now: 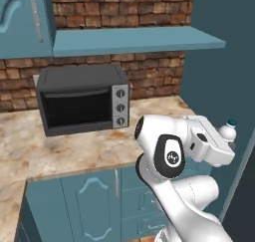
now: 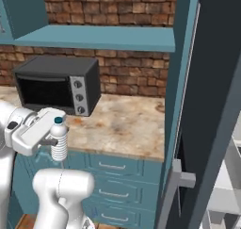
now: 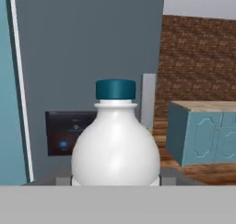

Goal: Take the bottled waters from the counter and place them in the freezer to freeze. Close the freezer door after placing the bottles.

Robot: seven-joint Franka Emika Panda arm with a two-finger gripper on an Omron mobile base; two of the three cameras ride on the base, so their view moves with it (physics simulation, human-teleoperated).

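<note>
Holding white bottle (image 2: 59, 141) upright, gripper (image 2: 47, 142) clamped

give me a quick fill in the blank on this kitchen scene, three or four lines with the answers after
1. The hand is shut on a whitish bottle whose cap is dark ____.
2. The black toaster oven stands on the ____ in front of the brick wall.
3. In the hand view, a small black control panel shows on the slate-blue ____ behind the bottle.
4. The toaster oven has ____ round knobs down its right side.

Missing words: teal; counter; freezer door; three
</note>
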